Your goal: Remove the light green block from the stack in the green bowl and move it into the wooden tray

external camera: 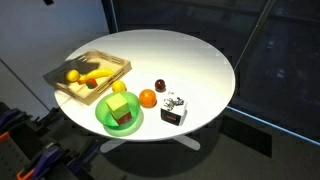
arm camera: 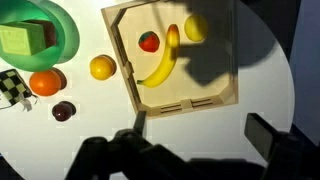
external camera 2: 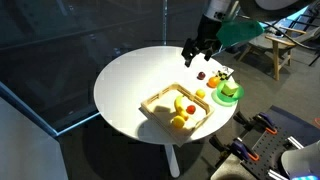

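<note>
A round white table (external camera: pixel 190 60) is shown. The light green block (arm camera: pixel 22 40) is seen on top of a brown block (external camera: pixel 125 120) inside the green bowl (arm camera: pixel 68 35), at the top left corner of the wrist view. The gripper (arm camera: pixel 198 130) is held empty above the table, fingers spread wide, beside the wooden tray (arm camera: pixel 186 106). The light green block is judged to lie up and left of the gripper, beyond the tray's near corner.

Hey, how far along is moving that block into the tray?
Done: nothing yet; the light green block sits on the stack in the green bowl. In hand: the gripper hangs open and empty above the table. Left: grasp the block, carry it to the wooden tray.
</note>
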